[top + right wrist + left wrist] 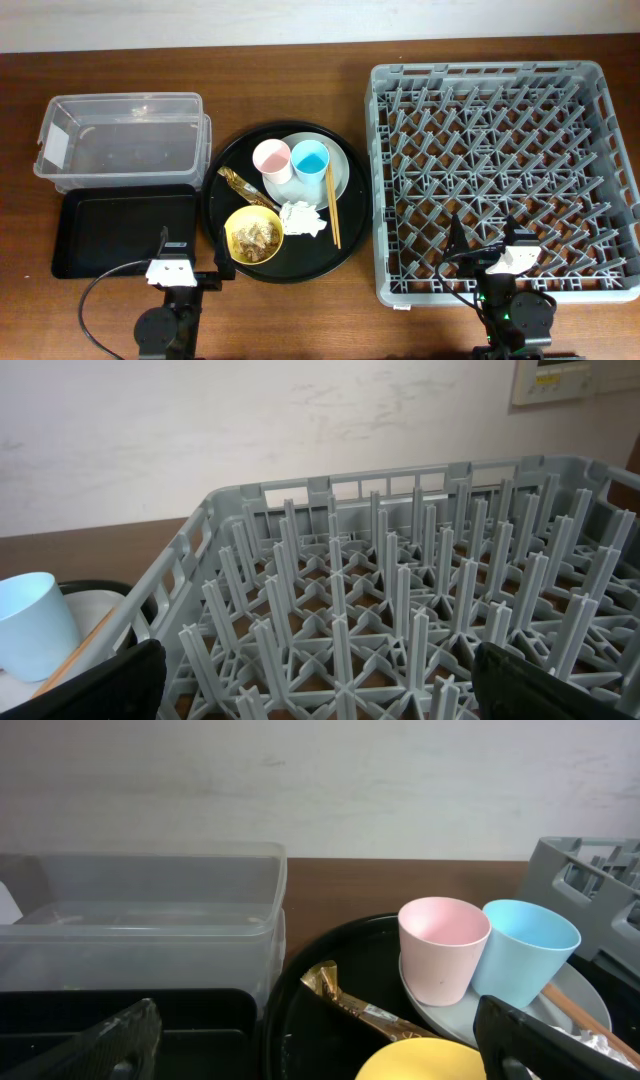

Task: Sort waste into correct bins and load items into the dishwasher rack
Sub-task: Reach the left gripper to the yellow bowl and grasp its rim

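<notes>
Two grippers idle, jaws of each spread wide, nothing held.
Ahead of left gripper (315,1038): round tray (325,255) bearing pink cup (443,945), blue cup (525,950), yellow bowl (420,1062), tissue (303,218), wrapper (345,1000), chopsticks (332,205); ahead of right gripper (320,678): unloaded rack (400,610). Each arm seemingly staged beside its job.

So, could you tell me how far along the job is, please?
Nothing looks done: the dishwasher rack, clear tub and shallow black tray are empty. Nothing is in hand; the left end effector and right end effector are open. Left: the tissue, wrapper and food scraps to bin; the pink cup, blue cup, yellow bowl, plate and chopsticks, on the round tray, to rack.
</notes>
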Robot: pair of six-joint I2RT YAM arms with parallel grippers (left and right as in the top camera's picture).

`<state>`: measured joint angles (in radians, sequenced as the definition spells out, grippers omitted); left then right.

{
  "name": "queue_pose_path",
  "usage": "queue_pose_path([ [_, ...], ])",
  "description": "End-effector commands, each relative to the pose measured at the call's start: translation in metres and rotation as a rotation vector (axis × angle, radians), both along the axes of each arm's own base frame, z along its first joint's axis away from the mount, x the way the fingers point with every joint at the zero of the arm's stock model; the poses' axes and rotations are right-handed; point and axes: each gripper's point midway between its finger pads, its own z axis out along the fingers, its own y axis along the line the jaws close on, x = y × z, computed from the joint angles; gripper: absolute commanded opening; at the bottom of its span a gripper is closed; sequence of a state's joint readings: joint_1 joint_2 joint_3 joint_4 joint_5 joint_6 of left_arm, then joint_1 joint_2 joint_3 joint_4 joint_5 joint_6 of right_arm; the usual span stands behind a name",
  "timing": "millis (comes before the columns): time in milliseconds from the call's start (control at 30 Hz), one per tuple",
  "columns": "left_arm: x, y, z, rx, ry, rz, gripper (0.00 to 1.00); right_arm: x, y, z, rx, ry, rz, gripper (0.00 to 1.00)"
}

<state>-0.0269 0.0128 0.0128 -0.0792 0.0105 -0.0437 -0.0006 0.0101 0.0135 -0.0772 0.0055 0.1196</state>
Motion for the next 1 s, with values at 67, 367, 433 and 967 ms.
queue_pose_path([
  [67, -0.0004, -0.0036, -0.0016, 0.023, 0.002, -0.014, 0.99, 0.0, -0.0018, -0.0034, -0.007, 0.005, -0.007, 0.98],
  [367, -0.0004, -0.0036, -0.0016, 0.023, 0.002, -0.014, 0.99, 0.0, -0.0018, -0.0034, -0.007, 0.005, -0.007, 0.98],
  [433, -0.0004, -0.0036, -0.0016, 0.023, 0.002, -0.014, 0.99, 0.0, -0.0018, -0.0034, -0.007, 0.005, -0.007, 0.99],
  [967, -0.0001, -0.0088, 0.008, 0.019, -0.038, -0.044, 0.99, 0.0, -0.0018, -0.0034, -0.007, 0.005, -0.007, 0.98],
])
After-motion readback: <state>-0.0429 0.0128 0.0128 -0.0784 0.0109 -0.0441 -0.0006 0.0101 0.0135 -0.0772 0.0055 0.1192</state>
